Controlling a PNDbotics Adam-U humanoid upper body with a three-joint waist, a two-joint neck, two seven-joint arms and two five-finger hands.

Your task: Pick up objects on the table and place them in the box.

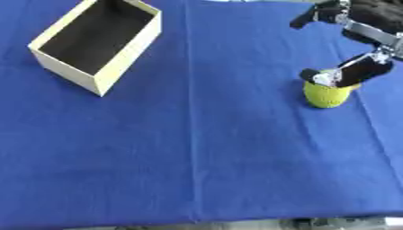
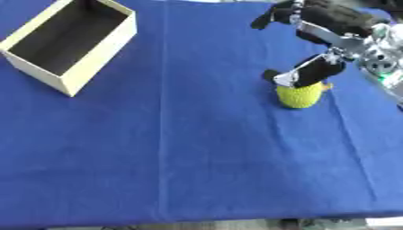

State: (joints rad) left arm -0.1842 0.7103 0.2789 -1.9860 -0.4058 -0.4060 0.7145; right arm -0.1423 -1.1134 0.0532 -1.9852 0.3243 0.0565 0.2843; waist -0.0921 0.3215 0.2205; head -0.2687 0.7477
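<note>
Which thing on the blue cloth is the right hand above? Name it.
The yellow-green knitted object at the right side of the table; the right hand is open above it. The only other thing, the open box, stands far left, untouched.

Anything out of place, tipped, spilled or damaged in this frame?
Nothing stands out. The box sits upright and open at the far left of the blue cloth, showing nothing inside. The yellow object stands at the right with the right hand above it. The cloth shows only fold creases.
</note>
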